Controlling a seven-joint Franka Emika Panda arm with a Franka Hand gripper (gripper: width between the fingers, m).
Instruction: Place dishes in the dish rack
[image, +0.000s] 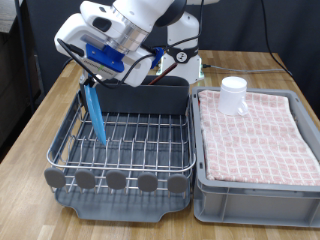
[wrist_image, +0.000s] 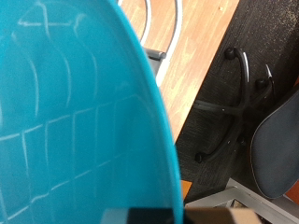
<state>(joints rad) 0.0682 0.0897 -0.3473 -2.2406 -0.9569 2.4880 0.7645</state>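
My gripper hangs over the part of the dish rack at the exterior view's left. It is shut on the bright-blue plate. The plate is held on edge, tilted, and its lower edge reaches down to the silver wire grid. In the wrist view the plate fills most of the picture. The white mug stands upside down on the pink checked cloth in the grey bin at the exterior view's right. The wooden spoon stands in the rack's tall grey compartment.
The rack's tall grey compartment stands along its far side, behind the plate. The grey bin sits close against the rack. Both rest on a wooden table. An office chair base shows on the dark floor beyond the table edge.
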